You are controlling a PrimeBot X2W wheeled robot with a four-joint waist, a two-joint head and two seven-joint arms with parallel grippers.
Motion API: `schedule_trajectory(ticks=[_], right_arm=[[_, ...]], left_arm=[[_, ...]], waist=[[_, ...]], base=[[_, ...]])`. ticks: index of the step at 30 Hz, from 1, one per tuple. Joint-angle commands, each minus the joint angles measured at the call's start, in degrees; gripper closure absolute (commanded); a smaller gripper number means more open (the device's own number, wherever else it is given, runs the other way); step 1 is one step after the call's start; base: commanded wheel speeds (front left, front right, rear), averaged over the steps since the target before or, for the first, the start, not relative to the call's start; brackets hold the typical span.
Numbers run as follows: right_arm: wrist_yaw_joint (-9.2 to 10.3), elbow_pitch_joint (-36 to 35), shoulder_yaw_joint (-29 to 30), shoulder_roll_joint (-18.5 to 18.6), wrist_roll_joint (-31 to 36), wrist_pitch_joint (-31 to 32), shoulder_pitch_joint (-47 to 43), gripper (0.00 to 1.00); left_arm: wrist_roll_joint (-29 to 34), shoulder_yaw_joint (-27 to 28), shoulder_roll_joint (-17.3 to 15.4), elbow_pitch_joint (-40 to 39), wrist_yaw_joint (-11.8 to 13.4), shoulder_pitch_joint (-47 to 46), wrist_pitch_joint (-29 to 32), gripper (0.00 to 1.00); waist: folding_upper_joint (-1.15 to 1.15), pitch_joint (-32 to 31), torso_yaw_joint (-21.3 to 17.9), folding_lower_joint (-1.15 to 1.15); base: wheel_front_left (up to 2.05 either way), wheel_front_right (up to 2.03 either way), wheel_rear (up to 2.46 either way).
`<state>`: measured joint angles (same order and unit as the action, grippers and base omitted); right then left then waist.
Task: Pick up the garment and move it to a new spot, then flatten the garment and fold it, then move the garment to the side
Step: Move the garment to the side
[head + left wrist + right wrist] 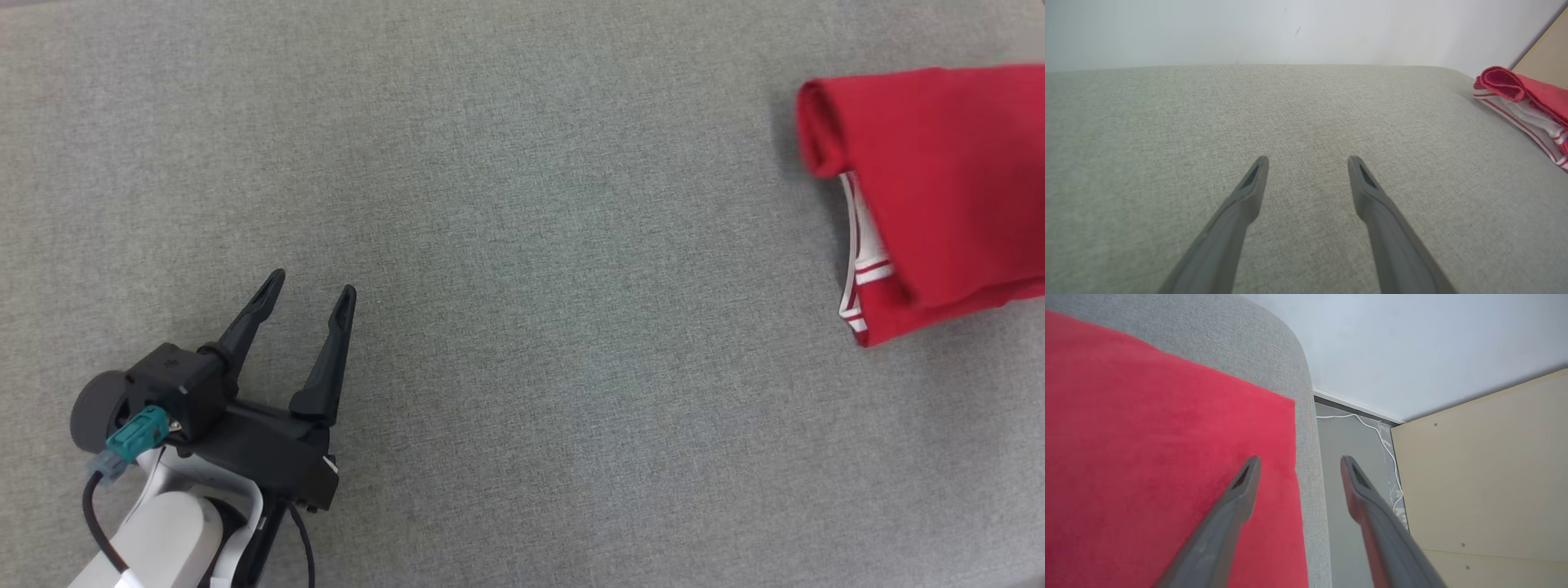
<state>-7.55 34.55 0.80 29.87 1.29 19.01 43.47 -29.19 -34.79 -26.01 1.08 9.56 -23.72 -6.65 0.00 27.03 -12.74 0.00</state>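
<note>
Left gripper [313,282]: near left, fingers spread wide, empty, over bare grey cushion [531,245].
Garment [939,180]: red, folded, white striped trim along its left edge; lies at the right of the cushion, well apart from the left gripper.
Right gripper [1300,458]: fingers wide apart, nothing between them, over the garment's edge; contact cannot be told.
Right wrist view adds, past the cushion's edge: white cable [1384,441], beige panel [1486,477].
</note>
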Motion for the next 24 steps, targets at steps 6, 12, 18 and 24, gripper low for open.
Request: schedule_trajectory(ticks=[6,12,18,24], right_arm=[[0.14,2.74,0.23,-1.05,-0.48,-3.83,2.07,0.00],[0.14,2.58,-1.22,-2.14,-2.95,-8.42,2.91,0.00],[0.14,-0.76,-2.35,-3.63,-8.69,-13.61,0.10,0.00],[0.14,-6.09,-2.47,-5.20,-14.27,-18.61,-3.53,0.00]], left_arm=[[0.42,-0.21,-0.27,0.20,0.19,-0.94,0.02,0.00],[-0.01,-0.48,0.16,0.73,-0.05,-0.41,-1.06,0.00],[-0.43,0.20,1.46,2.18,1.12,1.29,-4.12,0.00],[-0.67,2.75,2.11,2.03,2.78,3.33,-7.28,0.00]], waist=[[0.00,-1.00,-0.42,0.00],[0.00,-3.78,-0.45,0.00],[0.00,-8.61,0.30,0.00],[0.00,-12.53,1.14,0.00]], base=[[0.00,0.00,0.00],[0.00,0.00,0.00],[0.00,0.00,0.00],[0.00,0.00,0.00]])
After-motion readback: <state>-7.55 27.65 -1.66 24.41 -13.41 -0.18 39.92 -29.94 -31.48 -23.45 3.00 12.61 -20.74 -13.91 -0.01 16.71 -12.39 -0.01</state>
